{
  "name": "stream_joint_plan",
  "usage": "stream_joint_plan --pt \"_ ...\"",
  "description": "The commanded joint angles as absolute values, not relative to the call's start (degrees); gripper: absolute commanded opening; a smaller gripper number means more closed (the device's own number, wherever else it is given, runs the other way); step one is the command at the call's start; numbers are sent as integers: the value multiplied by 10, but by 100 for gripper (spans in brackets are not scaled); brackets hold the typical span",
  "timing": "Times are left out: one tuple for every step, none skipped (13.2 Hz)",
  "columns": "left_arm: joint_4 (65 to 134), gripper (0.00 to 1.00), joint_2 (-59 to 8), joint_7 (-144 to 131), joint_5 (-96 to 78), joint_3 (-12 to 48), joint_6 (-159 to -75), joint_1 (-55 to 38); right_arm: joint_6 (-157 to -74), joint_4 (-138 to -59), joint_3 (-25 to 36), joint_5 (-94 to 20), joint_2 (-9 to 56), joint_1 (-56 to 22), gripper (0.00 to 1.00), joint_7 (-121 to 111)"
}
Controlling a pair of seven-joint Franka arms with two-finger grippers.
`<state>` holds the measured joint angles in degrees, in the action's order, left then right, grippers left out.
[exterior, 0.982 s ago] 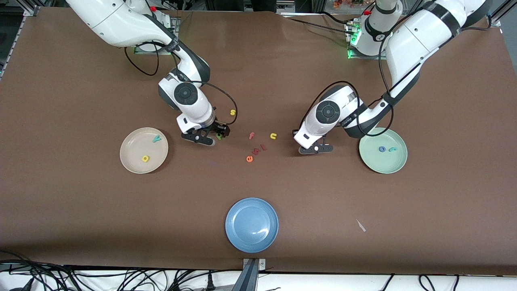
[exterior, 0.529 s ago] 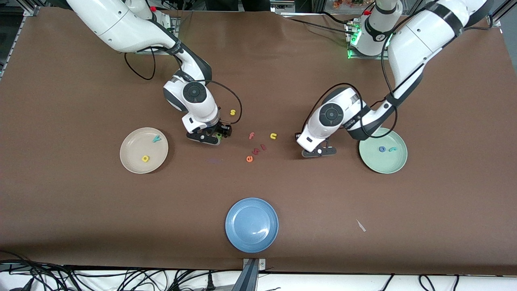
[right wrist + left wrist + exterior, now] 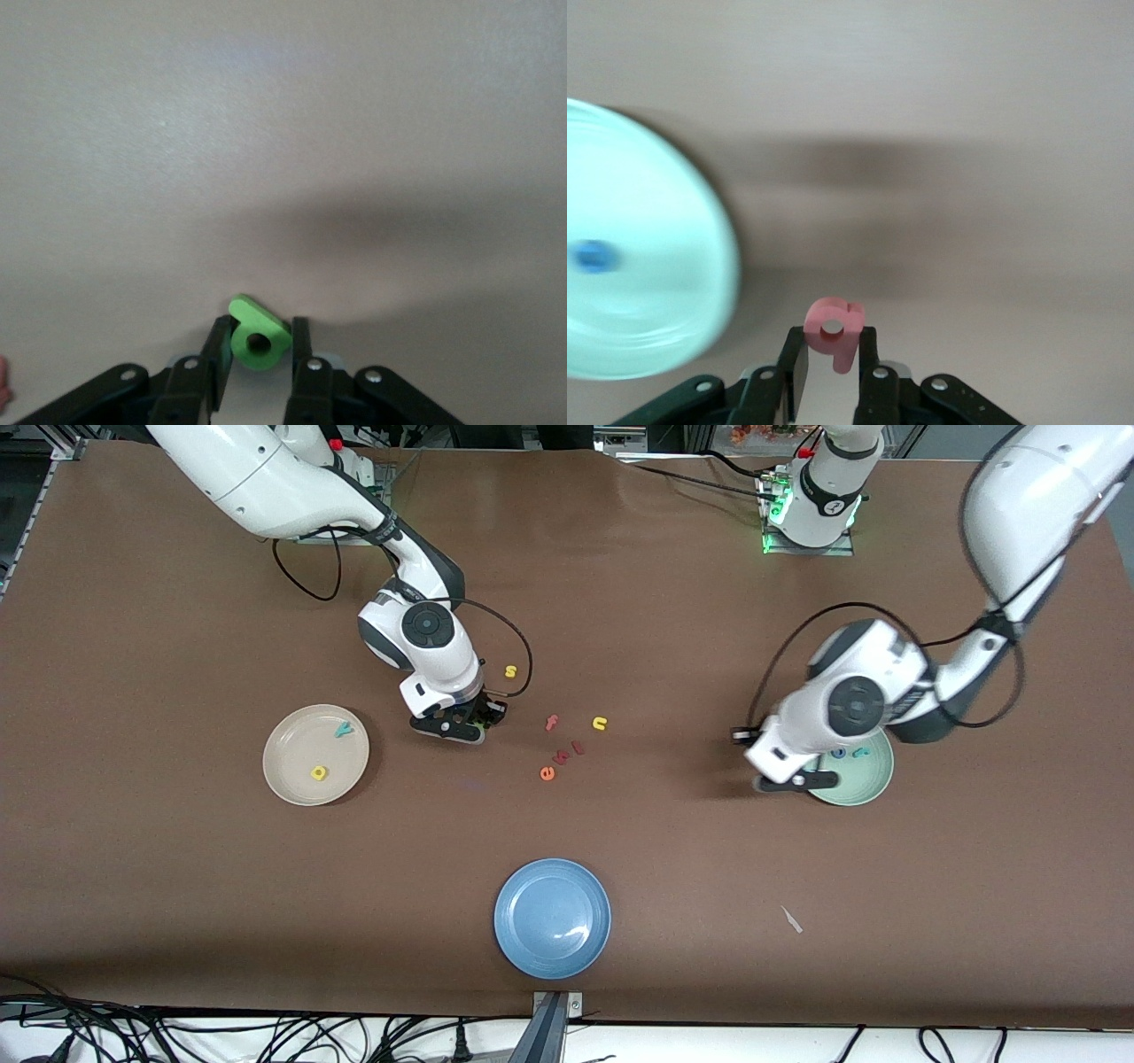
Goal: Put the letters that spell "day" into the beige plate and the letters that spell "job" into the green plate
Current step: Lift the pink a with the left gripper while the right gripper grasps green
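Note:
My left gripper (image 3: 795, 781) is shut on the salmon "b" (image 3: 833, 317) and hangs over the table at the rim of the green plate (image 3: 866, 786). That plate holds the blue "o" (image 3: 838, 753) and the teal "j" (image 3: 859, 753). Down at the table beside the beige plate (image 3: 292, 778), my right gripper (image 3: 260, 326) has its fingers pressed on both sides of the green letter (image 3: 252, 347). The beige plate holds the teal "y" (image 3: 343, 731) and the yellow "d" (image 3: 319, 773).
Loose letters lie mid-table: a yellow "s" (image 3: 510, 671), a pink "f" (image 3: 551, 722), a yellow "u" (image 3: 600, 724), an orange-red "e" (image 3: 547, 773) and two small red ones (image 3: 568, 753). A blue plate (image 3: 552, 918) sits nearest the front camera, with a white scrap (image 3: 791, 919) beside it.
The left arm has carried the salmon "b" from mid-table to the green plate's rim. The right gripper has lowered a little and closed on the green letter.

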<state>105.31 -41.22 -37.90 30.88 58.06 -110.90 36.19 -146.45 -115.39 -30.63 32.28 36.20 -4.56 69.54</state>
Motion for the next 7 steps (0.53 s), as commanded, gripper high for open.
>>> stream_joint_plan --pt "1056 4 -410 -288 320 580 -1078 403 -1463 -1151 -294 345 368 -46 24 698" --pt "1056 4 -413 -266 329 571 -1078 413 -1462 -1152 -294 345 359 -43 24 688" --pt "1057 4 -417 -254 342 558 -1080 414 -1455 -1154 -294 345 346 -37 24 675" --pt "1058 4 -422 -252 349 545 -1082 410 -1435 -1156 -294 342 333 -21 24 654" --pt "1058 6 -429 -252 354 538 -1086 409 -1410 -1158 -294 338 315 -4 24 614" --pt "1059 20 -434 -253 355 532 -1091 409 -1386 -1162 -296 334 296 16 24 564" --pt "1058 58 -438 -252 355 528 -1091 408 -1368 -1169 -297 328 274 38 24 506"
